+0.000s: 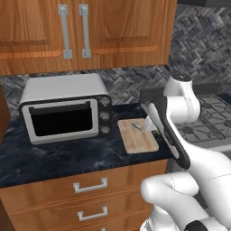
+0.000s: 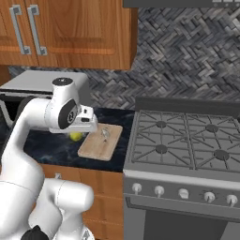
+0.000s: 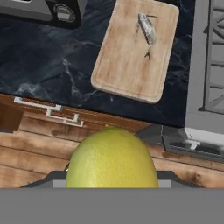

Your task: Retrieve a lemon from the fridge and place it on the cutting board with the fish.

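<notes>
**kitchenbot_fan:** Tan wood first. From the left base view, the cutting board (image 1: 139,136) lies flat on the dark marbled counter (image 1: 63,155), just right of the silver toaster oven (image 1: 66,108). The fish (image 1: 138,127) is a little grey sliver on the far half of the board. The white arm (image 1: 178,117) leans in from the right and covers the board's right edge, so I can't pick out the gripper or what it carries from here. Wooden cabinets (image 1: 85,31) hang above, drawers (image 1: 90,186) sit below the counter.

**sim_lurker:** And the other side?

**kitchenbot_fan:** In the right base view the board sits beside the grey stove (image 2: 187,140), fish near its back end. The hand hangs over the board's left edge, and a bit of the yellow-green lemon (image 2: 75,136) peeks out under it, above the counter just left of the board. I can't tell from there if it's touching anything below.

**sim_lurker:** So is it actually gripping it?

**kitchenbot_fan:** The hand view pretty much settles it. The lemon fills the bottom middle, right at the gripper (image 3: 112,175), wedged between the grey bits of the hand on either side, so the gripper is closed around the lemon. The fingertips themselves are hidden behind the fruit. Beyond it you look down at the counter, the board, and the fish lying near one short end. The stove edge runs down the right, and a toaster oven knob (image 3: 64,13) shows top left.
</notes>
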Controlling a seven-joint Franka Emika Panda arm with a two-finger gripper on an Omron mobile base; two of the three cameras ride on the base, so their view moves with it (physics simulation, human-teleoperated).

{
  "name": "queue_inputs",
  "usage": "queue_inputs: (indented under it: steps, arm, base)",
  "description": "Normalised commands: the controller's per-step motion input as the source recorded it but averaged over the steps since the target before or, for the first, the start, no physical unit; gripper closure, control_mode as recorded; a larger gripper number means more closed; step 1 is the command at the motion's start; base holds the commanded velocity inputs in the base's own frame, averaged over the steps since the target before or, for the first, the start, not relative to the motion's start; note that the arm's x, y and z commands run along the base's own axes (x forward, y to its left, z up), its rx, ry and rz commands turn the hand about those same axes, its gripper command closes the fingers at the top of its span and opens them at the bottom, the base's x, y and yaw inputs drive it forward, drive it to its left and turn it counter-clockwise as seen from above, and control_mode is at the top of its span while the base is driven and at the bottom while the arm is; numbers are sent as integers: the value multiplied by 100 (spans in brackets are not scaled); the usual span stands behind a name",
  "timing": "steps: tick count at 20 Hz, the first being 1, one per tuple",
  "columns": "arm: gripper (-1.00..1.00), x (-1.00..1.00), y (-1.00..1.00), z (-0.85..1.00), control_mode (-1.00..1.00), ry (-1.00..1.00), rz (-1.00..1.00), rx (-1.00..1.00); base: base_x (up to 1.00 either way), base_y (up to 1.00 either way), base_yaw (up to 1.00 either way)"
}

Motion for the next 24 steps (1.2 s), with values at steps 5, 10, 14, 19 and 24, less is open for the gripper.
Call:
queue_inputs:
  steps: [5, 10, 14, 19, 24]
  arm:
    - [100, 51, 2, -55, -100, -3, 14, -1]
    - [100, 52, 6, -37, -100, 0, 4, -2]
    - [100, 76, 0, -13, -100, 6, 0, 0]
    - [100, 50, 0, -23, -100, 0, 0, 0]
    - [100, 40, 0, -26, -100, 0, 0, -1]
  base:
    - [0, 0, 0]
    - [0, 0, 0]
    - [0, 0, 0]
    - [0, 0, 0]
    - [0, 0, 0]
